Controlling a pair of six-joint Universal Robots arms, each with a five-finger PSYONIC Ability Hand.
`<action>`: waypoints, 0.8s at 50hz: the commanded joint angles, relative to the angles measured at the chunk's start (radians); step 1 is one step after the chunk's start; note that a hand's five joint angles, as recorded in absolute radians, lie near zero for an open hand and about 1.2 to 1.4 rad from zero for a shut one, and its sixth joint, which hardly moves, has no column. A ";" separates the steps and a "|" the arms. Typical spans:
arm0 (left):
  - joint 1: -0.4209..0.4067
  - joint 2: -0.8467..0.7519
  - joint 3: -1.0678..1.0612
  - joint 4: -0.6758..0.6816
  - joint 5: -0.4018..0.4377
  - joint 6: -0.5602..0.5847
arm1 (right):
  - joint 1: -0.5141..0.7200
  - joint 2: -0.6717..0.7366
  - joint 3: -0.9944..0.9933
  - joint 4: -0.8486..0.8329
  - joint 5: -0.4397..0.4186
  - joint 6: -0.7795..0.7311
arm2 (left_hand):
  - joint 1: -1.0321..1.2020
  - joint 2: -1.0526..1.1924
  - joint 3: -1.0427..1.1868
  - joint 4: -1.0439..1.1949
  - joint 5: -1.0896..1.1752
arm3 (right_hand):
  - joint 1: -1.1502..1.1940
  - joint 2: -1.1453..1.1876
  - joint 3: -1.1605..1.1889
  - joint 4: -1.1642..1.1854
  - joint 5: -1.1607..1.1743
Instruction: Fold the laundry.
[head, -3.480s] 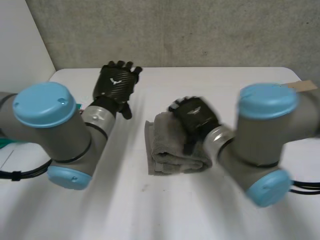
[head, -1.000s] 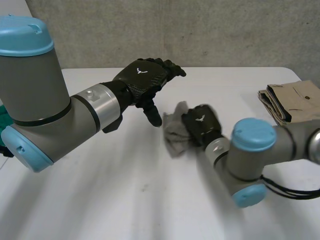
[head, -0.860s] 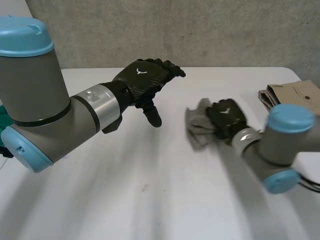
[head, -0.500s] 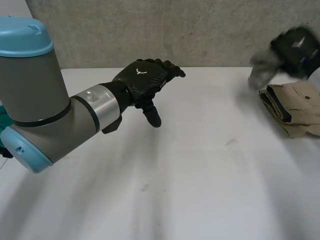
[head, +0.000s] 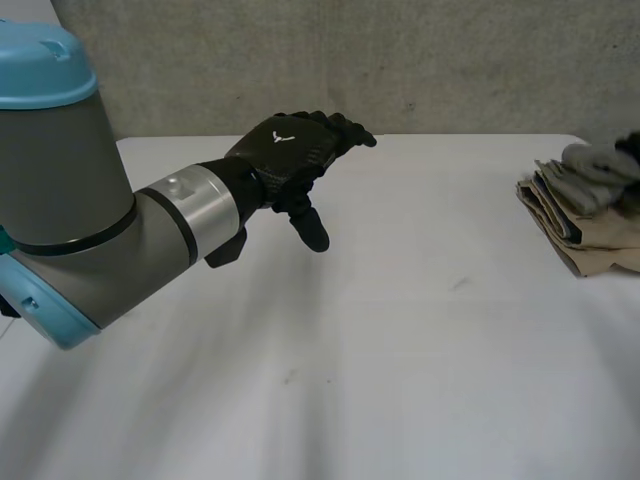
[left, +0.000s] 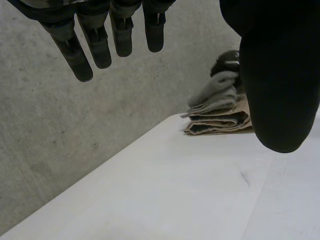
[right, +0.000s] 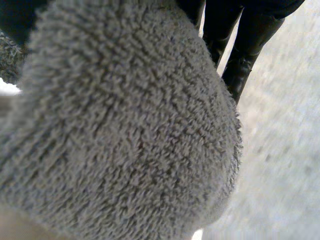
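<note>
A folded grey towel (head: 588, 164) sits on top of a folded tan garment (head: 590, 225) at the table's far right edge. My right hand (head: 631, 148) is on the towel there, shut on it. In the right wrist view the grey towel (right: 125, 125) lies under the palm with the right hand's fingers (right: 245, 45) reaching past it. My left hand (head: 290, 150) hovers open above the table's middle left, holding nothing. Beyond the left hand's fingers (left: 90, 45), the left wrist view shows the towel (left: 215, 92), the tan garment (left: 220, 122) and the right hand (left: 229, 59).
The white table (head: 420, 330) ends at a grey concrete wall (head: 450, 60) behind it. My left arm (head: 90, 220) reaches in over the table's left part.
My right hand has carried the grey towel from the table's middle to the far right, down onto the tan garment. The left hand has moved a short way to the right.
</note>
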 joint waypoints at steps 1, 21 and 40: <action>-0.004 -0.004 -0.011 0.003 -0.001 0.001 | -0.075 -0.002 0.082 0.127 -0.093 -0.142 | 0.008 0.006 -0.001 0.006 0.008 | -0.343 -0.606 -0.591 -0.623 -0.531; -0.004 0.009 -0.014 0.020 -0.002 0.001 | -0.108 -0.388 0.053 0.762 0.566 -0.679 | 0.005 0.003 -0.004 0.003 0.005 | -0.717 -0.980 -0.964 -0.996 -0.904; 0.288 0.065 -0.086 0.290 -0.156 0.083 | 0.532 -0.721 0.548 0.373 0.642 -0.140 | -0.045 -0.047 -0.054 -0.046 -0.045 | -0.717 -0.980 -0.964 -0.996 -0.904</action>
